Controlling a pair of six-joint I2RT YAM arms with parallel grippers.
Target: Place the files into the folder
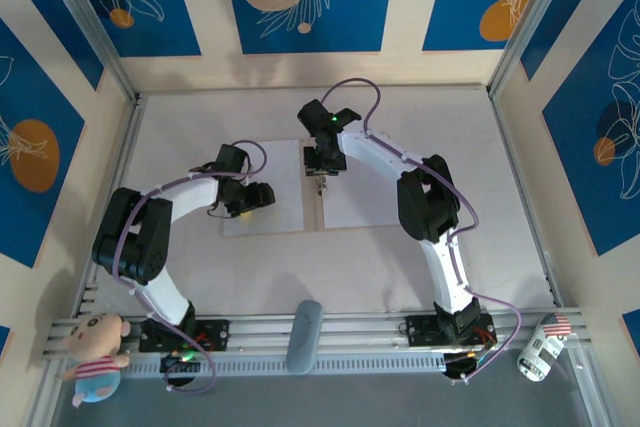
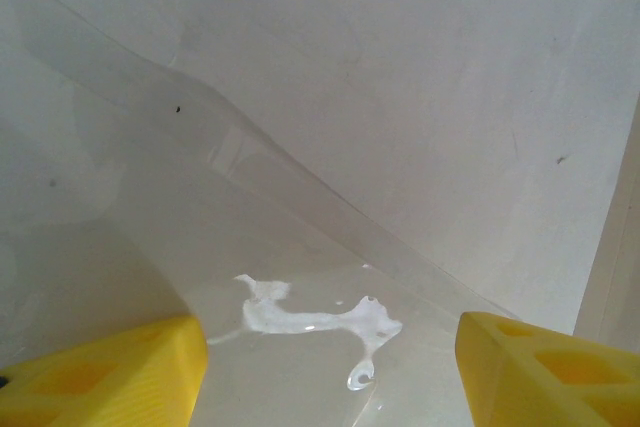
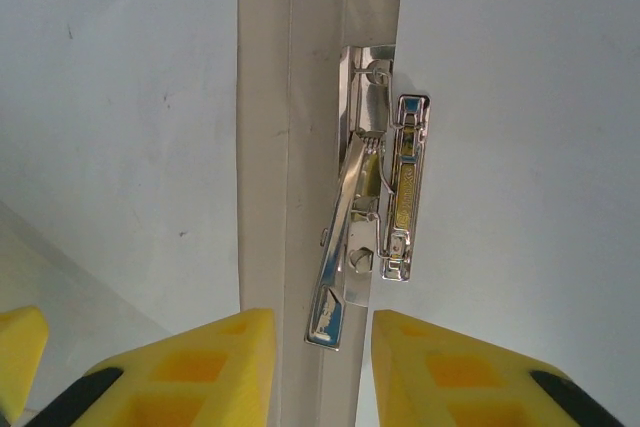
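Observation:
The folder (image 1: 268, 232) lies open and flat on the table, with its tan spine (image 3: 285, 97) running up the right wrist view. A white sheet, one of the files (image 1: 370, 197), covers its right panel, and another white surface (image 1: 285, 177) covers the left one. A metal lever clip (image 3: 385, 197) sits beside the spine with its lever raised. My right gripper (image 1: 320, 180) (image 3: 322, 347) is open, and the lever's tip stands in the gap, clear of both yellow fingers. Over the left panel, my left gripper (image 1: 248, 199) (image 2: 330, 357) is open wide above a clear, glaring plastic sheet (image 2: 300, 277).
A grey oblong object (image 1: 303, 335) lies on the near rail between the arm bases. A plush toy (image 1: 97, 352) sits at the near left corner and a small can (image 1: 540, 347) at the near right. Bare table (image 1: 350, 267) lies in front of the folder.

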